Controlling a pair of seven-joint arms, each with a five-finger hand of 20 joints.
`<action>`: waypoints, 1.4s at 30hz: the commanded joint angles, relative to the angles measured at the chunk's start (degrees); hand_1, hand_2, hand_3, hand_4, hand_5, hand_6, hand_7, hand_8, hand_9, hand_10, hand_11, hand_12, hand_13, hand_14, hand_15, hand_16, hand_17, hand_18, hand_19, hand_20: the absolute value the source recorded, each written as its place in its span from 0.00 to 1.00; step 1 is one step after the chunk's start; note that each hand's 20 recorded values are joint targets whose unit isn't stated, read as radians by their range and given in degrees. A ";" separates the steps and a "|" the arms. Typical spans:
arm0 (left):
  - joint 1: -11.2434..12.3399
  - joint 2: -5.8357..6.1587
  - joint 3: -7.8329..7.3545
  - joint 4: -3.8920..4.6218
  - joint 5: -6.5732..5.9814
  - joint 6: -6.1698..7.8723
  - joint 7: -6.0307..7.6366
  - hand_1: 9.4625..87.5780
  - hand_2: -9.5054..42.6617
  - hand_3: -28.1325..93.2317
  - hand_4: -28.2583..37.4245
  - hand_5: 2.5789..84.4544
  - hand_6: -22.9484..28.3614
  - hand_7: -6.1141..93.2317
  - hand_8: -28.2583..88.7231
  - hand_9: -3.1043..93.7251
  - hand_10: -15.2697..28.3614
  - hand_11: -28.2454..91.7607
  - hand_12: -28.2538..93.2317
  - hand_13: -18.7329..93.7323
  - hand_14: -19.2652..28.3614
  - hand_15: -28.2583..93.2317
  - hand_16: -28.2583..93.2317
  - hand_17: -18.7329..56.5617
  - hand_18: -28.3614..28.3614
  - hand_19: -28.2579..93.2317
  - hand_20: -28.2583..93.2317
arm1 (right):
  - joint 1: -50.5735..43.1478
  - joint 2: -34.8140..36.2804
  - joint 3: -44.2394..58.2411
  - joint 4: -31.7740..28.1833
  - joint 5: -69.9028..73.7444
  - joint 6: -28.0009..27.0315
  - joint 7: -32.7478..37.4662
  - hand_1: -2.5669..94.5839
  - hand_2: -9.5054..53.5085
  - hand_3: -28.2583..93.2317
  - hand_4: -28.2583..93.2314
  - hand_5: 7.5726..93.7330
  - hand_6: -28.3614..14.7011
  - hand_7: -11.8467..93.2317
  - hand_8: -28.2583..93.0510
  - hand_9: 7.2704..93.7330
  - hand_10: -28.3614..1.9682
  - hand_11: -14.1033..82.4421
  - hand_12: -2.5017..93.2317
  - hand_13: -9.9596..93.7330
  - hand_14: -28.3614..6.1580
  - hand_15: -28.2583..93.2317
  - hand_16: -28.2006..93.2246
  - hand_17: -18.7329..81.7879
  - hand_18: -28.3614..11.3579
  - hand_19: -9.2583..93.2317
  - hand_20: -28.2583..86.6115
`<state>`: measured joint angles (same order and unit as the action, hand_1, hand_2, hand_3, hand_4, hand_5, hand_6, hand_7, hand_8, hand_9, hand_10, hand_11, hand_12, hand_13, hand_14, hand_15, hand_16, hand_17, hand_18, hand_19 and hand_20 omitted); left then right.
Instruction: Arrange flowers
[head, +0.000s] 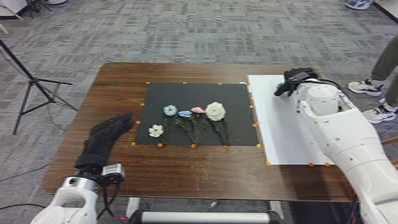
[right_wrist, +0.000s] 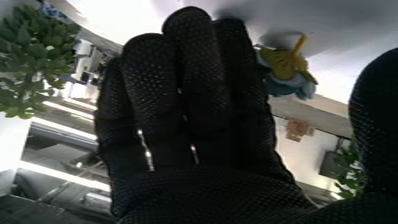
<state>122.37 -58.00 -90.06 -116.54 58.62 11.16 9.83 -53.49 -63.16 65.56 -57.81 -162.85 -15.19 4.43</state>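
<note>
In the head view, the left hand (head: 111, 131) is open at the table's left side, left of the black mat (head: 191, 95). The right hand (head: 300, 76) is over the far end of the white board (head: 271, 120), away from the flowers. On the mat lie a small white flower (head: 156, 131), a light blue flower (head: 170, 110), a blue flower (head: 185, 114), a pink flower (head: 197, 110) and a large white flower (head: 215, 111), stems toward the robot. In the right wrist view, the right hand (right_wrist: 213, 130) is open, fingers straight and thumb apart, palm holding nothing.
Small orange pieces line the mat and board edges on the brown table (head: 160, 172). A black tripod (head: 34, 80) stands left of the table. Beyond the fingers in the right wrist view are a yellow and grey-blue object (right_wrist: 289, 70) and green foliage (right_wrist: 35, 55).
</note>
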 joint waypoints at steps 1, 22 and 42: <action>0.35 -0.12 -0.10 -0.06 -0.07 -0.54 0.33 0.22 0.17 0.80 0.11 0.53 0.55 0.21 0.18 0.49 0.64 0.39 0.32 0.45 0.75 0.35 0.24 0.26 0.71 0.28 0.34 | 2.65 -1.25 -0.94 4.47 -1.43 2.93 2.67 0.19 0.00 0.78 0.10 0.70 0.62 0.31 0.14 0.80 0.46 0.48 0.31 0.69 0.34 0.73 0.51 0.42 0.09 0.69 0.66; 0.76 -0.86 -0.44 -0.30 -0.03 -0.49 0.21 0.22 0.17 0.80 0.11 0.53 0.55 0.21 0.18 0.49 0.64 0.39 0.32 0.45 0.75 0.35 0.24 0.26 0.71 0.28 0.34 | 5.20 -5.99 -1.15 8.83 -3.84 4.56 0.62 0.21 0.00 0.79 0.09 0.70 0.62 0.31 0.15 0.80 0.46 0.48 0.31 0.69 0.34 0.73 0.51 0.42 0.09 0.69 0.66; 1.27 -1.12 -0.33 -0.44 -0.25 0.08 0.50 0.22 0.17 0.80 0.11 0.53 0.55 0.21 0.18 0.49 0.64 0.39 0.32 0.45 0.75 0.35 0.24 0.26 0.71 0.28 0.34 | 4.21 -2.06 -6.02 2.18 -0.10 0.11 -1.21 0.49 0.20 0.78 0.05 0.84 0.68 0.37 0.30 0.93 0.60 0.52 0.32 0.77 0.42 0.77 0.53 0.48 0.13 0.74 0.66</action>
<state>122.97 -58.62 -90.41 -116.63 58.54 11.20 10.07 -48.80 -67.76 62.14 -51.87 -165.01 -14.77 4.58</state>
